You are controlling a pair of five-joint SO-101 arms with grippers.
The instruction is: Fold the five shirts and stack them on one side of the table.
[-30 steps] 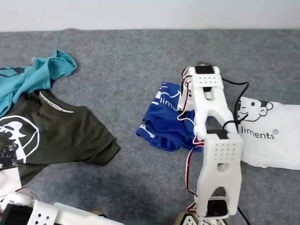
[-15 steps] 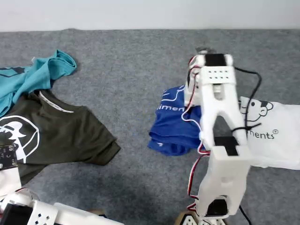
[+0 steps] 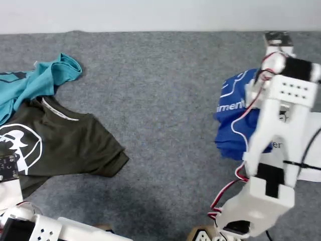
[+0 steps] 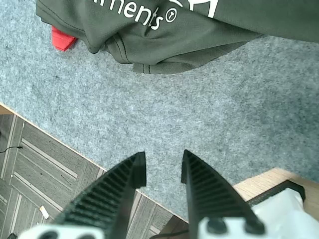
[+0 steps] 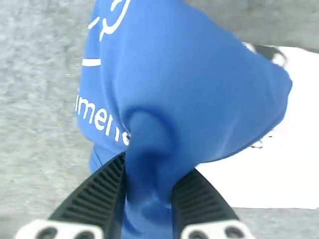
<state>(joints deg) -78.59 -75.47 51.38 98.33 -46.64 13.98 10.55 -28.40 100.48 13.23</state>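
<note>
The right arm's jaws are pinched tight on a gathered fold of the blue shirt (image 5: pixel 189 89), with the cloth squeezed between the two ribbed black fingers (image 5: pixel 99 194). The left arm's jaws stand a little parted with nothing between them.

The table (image 3: pixel 160 85) is covered in grey felt that runs back to a pale wall (image 3: pixel 150 15) along the top of the high view. From the left wrist, the felt ends at a wooden edge, and a grey plank floor (image 4: pixel 30 164) lies below it.

In the high view the blue shirt (image 3: pixel 235 115) hangs bunched at the right of the frame beneath the right arm (image 3: pixel 281 125). It overlaps the left edge of the white shirt (image 3: pixel 311 170), which is spread flat at the far right. I cannot tell whether the blue cloth rests on the white.

The left arm (image 3: pixel 40 228) sits at the bottom left corner. Its parted jaws are over bare felt near the table edge, well short of the dark olive shirt (image 4: pixel 164 30). That shirt lies rumpled, with a red scrap (image 4: pixel 62 37) poking out beside it. In the high view the dark olive shirt (image 3: pixel 60 145) is spread at the left of the frame. The teal shirt (image 3: pixel 35 83) is crumpled in the upper left, touching the olive one's collar end.
</note>
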